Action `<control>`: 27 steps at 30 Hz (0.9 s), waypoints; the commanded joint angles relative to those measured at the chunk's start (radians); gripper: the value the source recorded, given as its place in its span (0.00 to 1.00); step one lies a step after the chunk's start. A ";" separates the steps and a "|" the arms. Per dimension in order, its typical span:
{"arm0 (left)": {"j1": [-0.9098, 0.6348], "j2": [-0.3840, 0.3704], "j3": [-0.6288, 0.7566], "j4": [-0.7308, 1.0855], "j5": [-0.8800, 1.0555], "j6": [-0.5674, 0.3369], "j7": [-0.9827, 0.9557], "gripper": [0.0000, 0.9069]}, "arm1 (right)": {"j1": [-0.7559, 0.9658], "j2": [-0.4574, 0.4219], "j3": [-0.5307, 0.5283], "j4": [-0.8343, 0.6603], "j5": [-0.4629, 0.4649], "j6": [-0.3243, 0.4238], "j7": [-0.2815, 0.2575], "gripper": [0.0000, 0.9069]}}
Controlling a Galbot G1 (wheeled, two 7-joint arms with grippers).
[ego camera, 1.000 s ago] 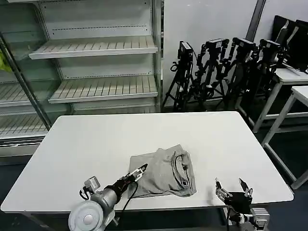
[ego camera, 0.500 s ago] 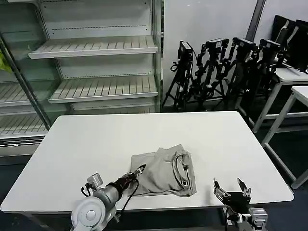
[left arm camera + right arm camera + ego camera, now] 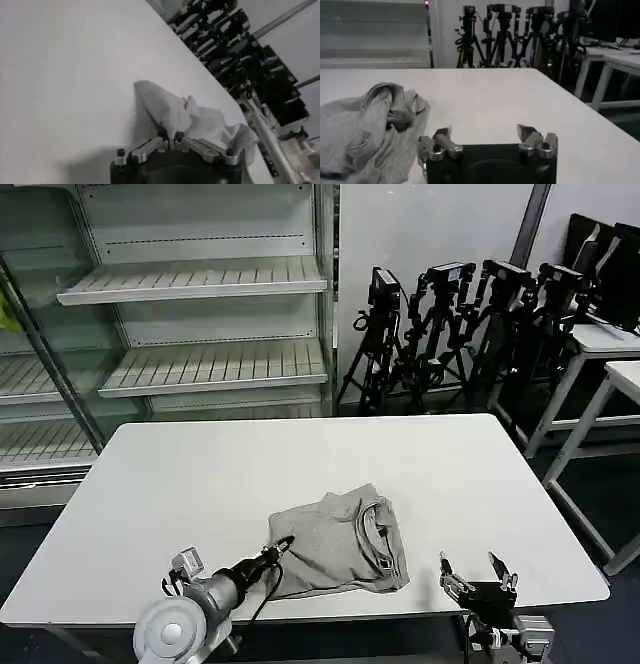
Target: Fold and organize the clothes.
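Note:
The clothes are one light grey T-shirt (image 3: 340, 539), lying in a rumpled, partly folded heap on the white table (image 3: 200, 474) near its front edge, collar towards the right. My left gripper (image 3: 281, 545) reaches in from the front left and is shut on the shirt's near-left edge. In the left wrist view its fingertips (image 3: 164, 135) pinch grey cloth of the T-shirt (image 3: 185, 117), which rises in a peak above them. My right gripper (image 3: 472, 569) hovers open at the table's front edge, right of the T-shirt (image 3: 370, 130), with nothing between its fingers (image 3: 442, 134).
Bare tabletop stretches behind and to both sides of the shirt. Empty white shelving (image 3: 200, 314) stands behind the table on the left. A row of black tripods (image 3: 460, 324) and further white tables (image 3: 610, 354) stand at the back right.
My left gripper has drawn back a little towards the front left, staying on the shirt's near edge. My right gripper has drifted slightly left and higher, still open.

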 commanded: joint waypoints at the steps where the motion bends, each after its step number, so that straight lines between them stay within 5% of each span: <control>1: 0.035 0.024 -0.148 -0.038 -0.102 -0.010 0.008 0.02 | 0.016 -0.010 -0.001 -0.004 0.010 -0.003 0.001 1.00; 17: 0.201 0.445 -0.771 0.128 -0.387 -0.005 0.020 0.02 | 0.164 -0.045 -0.067 -0.069 0.081 -0.014 0.003 1.00; 23: 0.109 0.394 -0.623 -0.078 -0.392 -0.009 -0.023 0.02 | 0.173 -0.039 -0.088 -0.072 0.069 -0.019 0.004 1.00; 27: -0.030 0.286 -0.327 -0.103 -0.272 -0.011 -0.032 0.02 | 0.157 -0.040 -0.082 -0.067 0.040 -0.019 0.001 1.00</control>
